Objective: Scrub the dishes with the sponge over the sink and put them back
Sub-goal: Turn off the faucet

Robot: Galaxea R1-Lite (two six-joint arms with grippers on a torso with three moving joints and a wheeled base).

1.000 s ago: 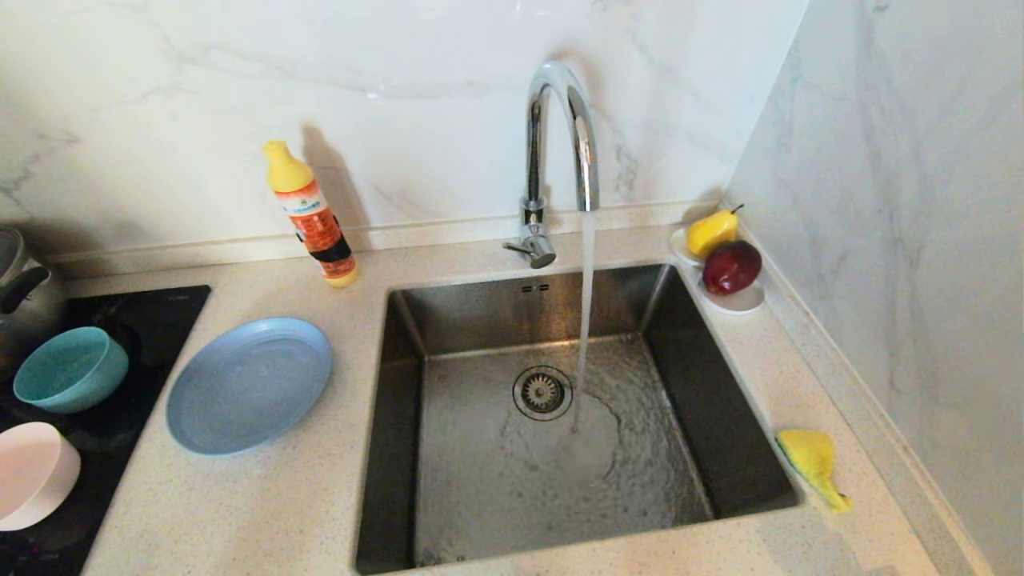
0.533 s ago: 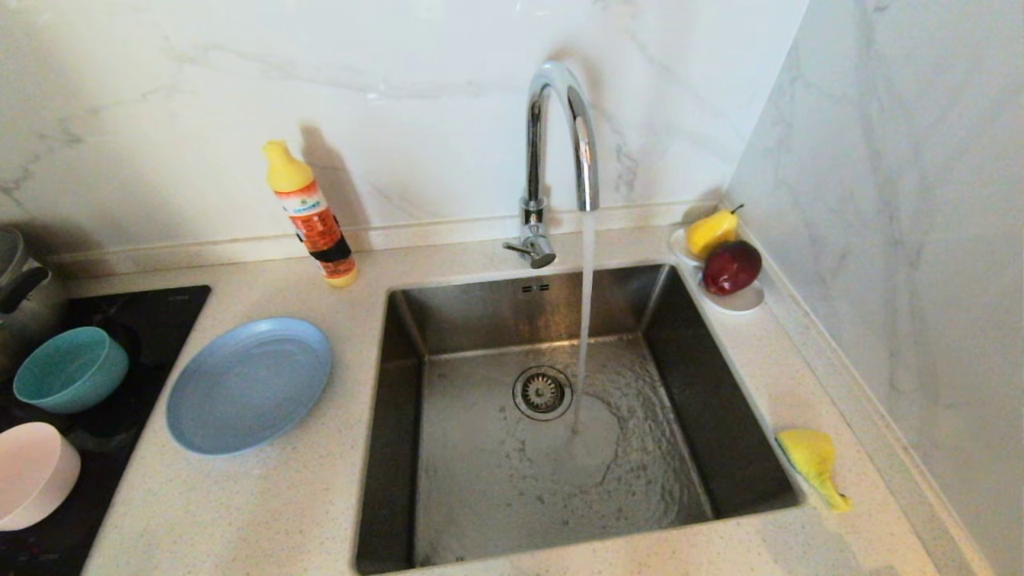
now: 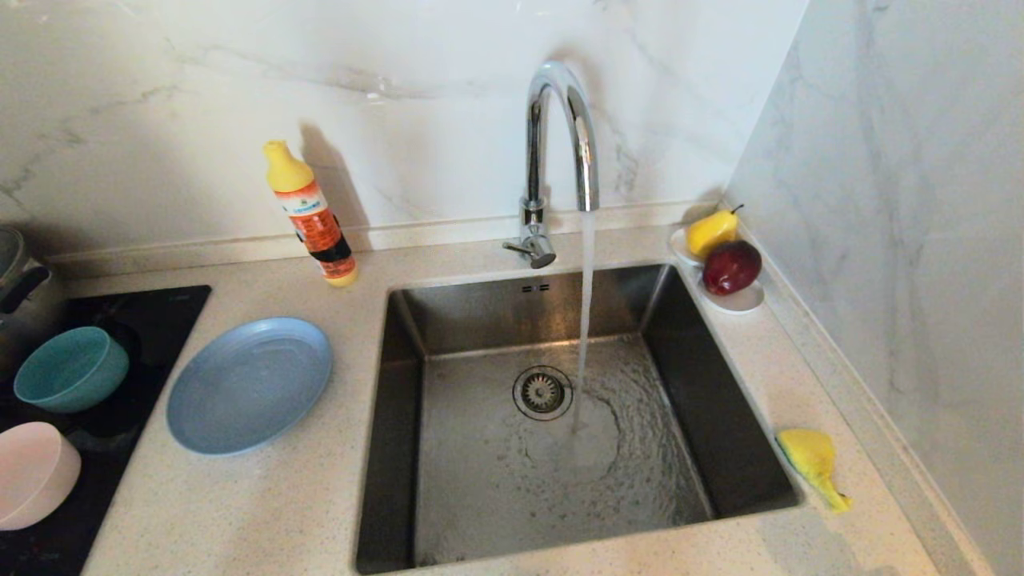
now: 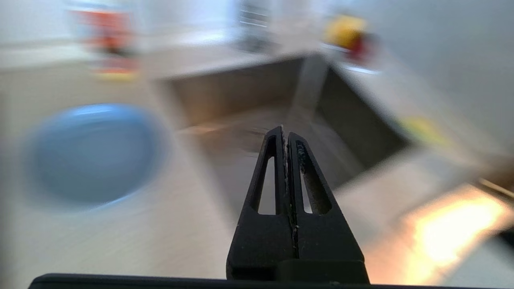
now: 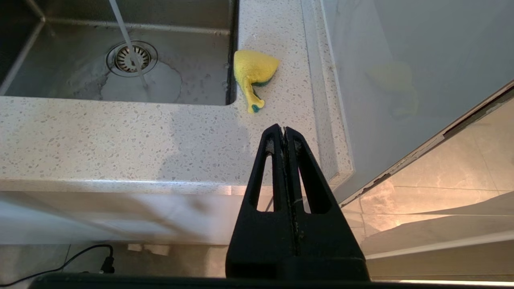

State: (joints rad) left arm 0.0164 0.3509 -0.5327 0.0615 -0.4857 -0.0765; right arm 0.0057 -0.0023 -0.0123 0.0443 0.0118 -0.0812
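At the far left, on a black glass cooktop (image 3: pixel 152 320), a small teal bowl (image 3: pixel 70 370) is set upright beside a steel kettle (image 3: pixel 20 300), and a pale pink bowl with a white outside (image 3: pixel 32 474) is seen nearer the front edge; just to their right a wide shallow grey-blue plate (image 3: pixel 249 385) is laid flat on the speckled beige countertop (image 3: pixel 240 512), partly over the cooktop's edge is not certain; behind it an orange bottle with a yellow cap (image 3: pixel 310 216) is stood against the marble wall; the large square brushed steel sink (image 3: pixel 400 416) is placed in the middle, and water is run from the chrome tap (image 3: pixel 560 136) onto its floor beside the round drain strainer (image 3: pixel 542 392); at the back right corner a yellow pear (image 3: pixel 711 232) and a red apple (image 3: pixel 731 266) are kept on a small white dish (image 3: pixel 744 301); the small crumpled yellow sponge with a green underside (image 3: pixel 812 462) is left on the counter just beside the sink's front right corner; the left gripper (image 4: pixel 286 134) is held in the air facing the sink and plate, its black fingers pressed together on nothing; the right gripper (image 5: pixel 283 134) is parked off the counter's front edge, short of the sponge, its fingers likewise brought together and empty.
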